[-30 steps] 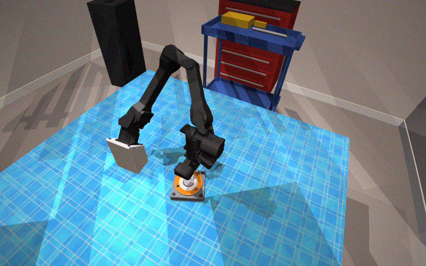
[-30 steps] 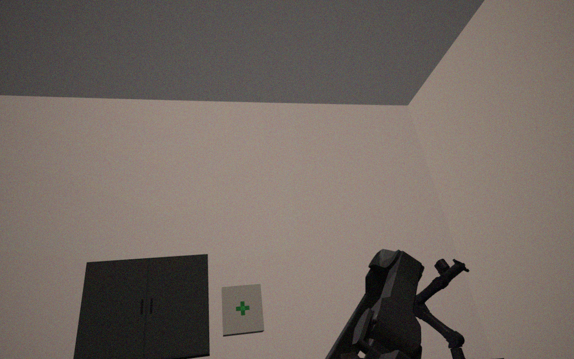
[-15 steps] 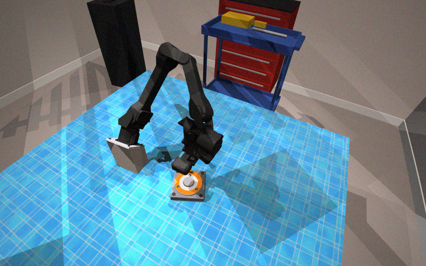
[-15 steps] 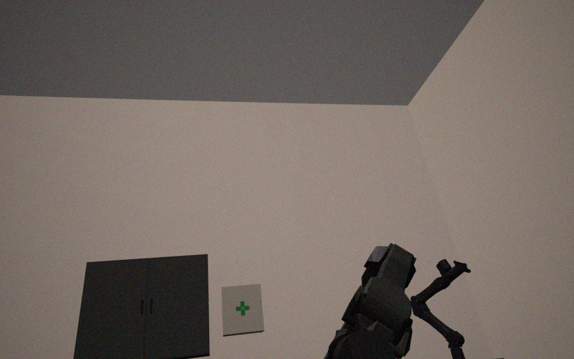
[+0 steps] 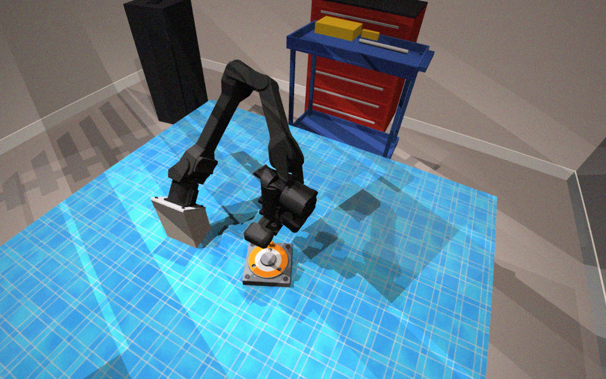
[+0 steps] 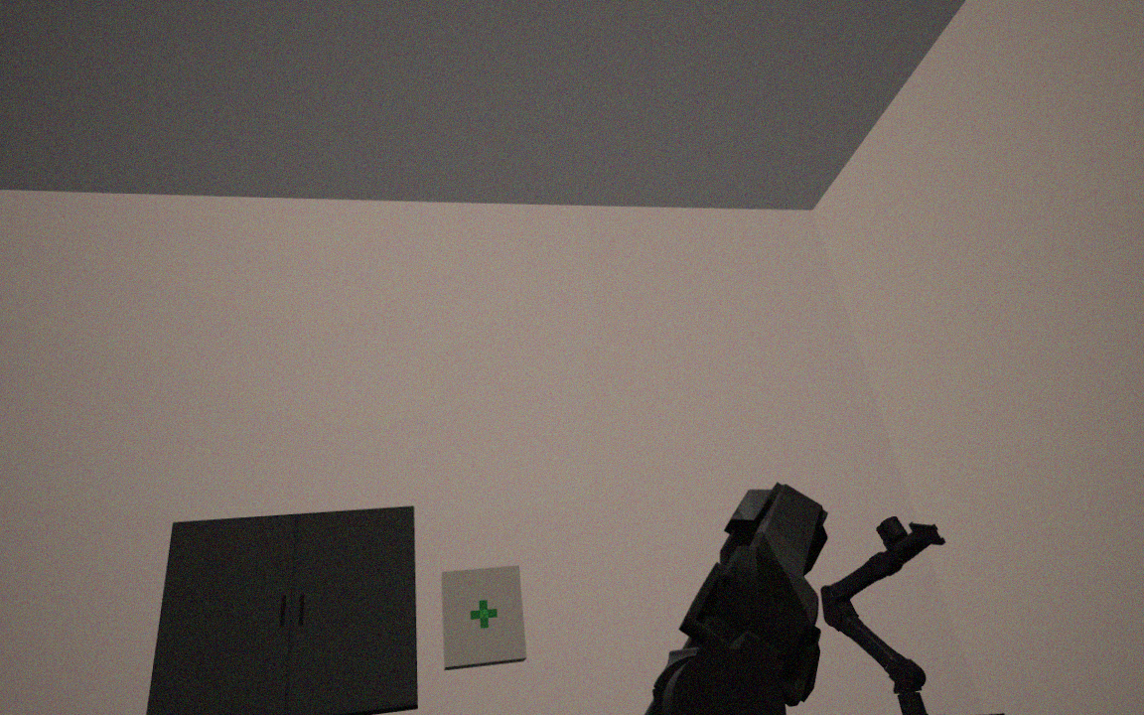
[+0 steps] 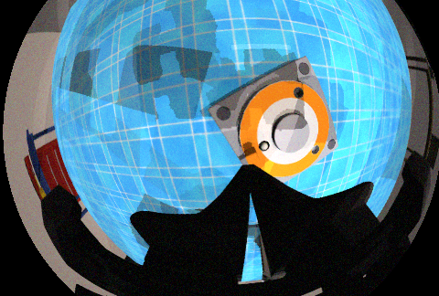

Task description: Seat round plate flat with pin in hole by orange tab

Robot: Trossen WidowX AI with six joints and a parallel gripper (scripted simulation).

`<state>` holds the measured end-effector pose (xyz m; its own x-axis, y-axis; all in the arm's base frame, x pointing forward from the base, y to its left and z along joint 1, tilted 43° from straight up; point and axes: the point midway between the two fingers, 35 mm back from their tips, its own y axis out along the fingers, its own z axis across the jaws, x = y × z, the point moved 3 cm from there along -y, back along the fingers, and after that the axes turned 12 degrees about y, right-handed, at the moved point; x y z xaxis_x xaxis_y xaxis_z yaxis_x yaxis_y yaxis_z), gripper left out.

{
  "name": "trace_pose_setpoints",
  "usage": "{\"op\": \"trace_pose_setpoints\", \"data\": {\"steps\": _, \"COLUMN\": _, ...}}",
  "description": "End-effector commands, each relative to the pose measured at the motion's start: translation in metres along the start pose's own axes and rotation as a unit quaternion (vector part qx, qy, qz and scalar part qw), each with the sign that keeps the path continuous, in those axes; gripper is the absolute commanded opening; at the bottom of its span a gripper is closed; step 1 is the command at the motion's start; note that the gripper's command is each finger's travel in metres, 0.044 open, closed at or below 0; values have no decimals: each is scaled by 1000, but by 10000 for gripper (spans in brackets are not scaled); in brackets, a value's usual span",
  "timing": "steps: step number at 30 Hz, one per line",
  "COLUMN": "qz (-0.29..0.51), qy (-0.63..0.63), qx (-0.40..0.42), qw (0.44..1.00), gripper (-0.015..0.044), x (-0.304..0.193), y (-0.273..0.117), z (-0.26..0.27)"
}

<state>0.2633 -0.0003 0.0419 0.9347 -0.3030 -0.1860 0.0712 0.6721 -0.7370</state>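
Observation:
The round plate [image 5: 251,260] [image 7: 320,120], orange with a white inner ring, sits around the grey post [image 5: 268,258] [image 7: 293,133] on the square grey base [image 5: 267,283] [image 7: 230,128]. Its orange tab [image 5: 271,244] points toward the arm; in the wrist view that side is shaded. The hole [image 5: 270,250] [image 7: 264,145] beside the tab shows a pale round spot inside, seemingly the pin. The plate looks nearly flat, but a small tilt cannot be ruled out. My gripper [image 5: 262,243] [image 7: 248,170] is shut and empty, its tips at the plate's tab-side rim; contact cannot be told.
The arm's pale mounting block [image 5: 185,226] stands left of the base on the blue checked table [image 5: 154,320]. A blue cart [image 5: 356,58], a red drawer cabinet [image 5: 343,101] and a black cabinet [image 5: 166,61] stand beyond the table.

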Motion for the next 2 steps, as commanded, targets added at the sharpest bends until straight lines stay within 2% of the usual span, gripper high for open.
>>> {"op": "trace_pose_setpoints", "data": {"steps": 1, "qz": 0, "qy": 3, "qx": 0, "qw": 1000, "gripper": 0, "x": 0, "y": 0, "z": 0}}
{"op": "trace_pose_setpoints", "data": {"steps": 2, "qz": 0, "qy": 3, "qx": 0, "qw": 1000, "gripper": 0, "x": 0, "y": 0, "z": 0}}
